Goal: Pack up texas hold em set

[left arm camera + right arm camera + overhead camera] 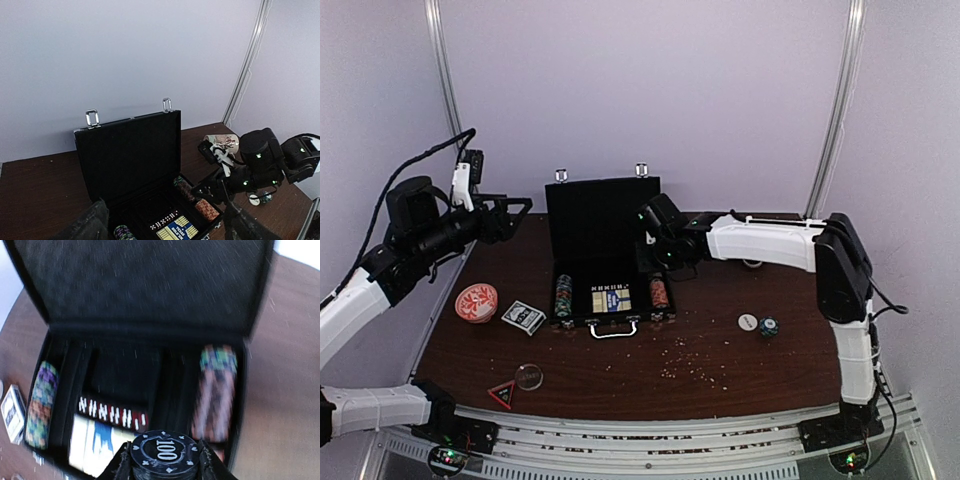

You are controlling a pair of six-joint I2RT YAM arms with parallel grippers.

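Black round "100" poker chip, cut off at bottom edge, sat clenched in right gripper; left gripper gaped, blurred.

The briefcase sits mid-frame, chip stacks in its left and right slots, card deck between. Left lie a boxed deck, then a dish; right, a button and a small chip stack.

A plain pale wall with a faint lilac cast closes off the back and both sides, evenly lit. Two slim silver poles rise against it, one on each side. Below sits a dark brown wooden table, with ribbed metal rails along its near edge.
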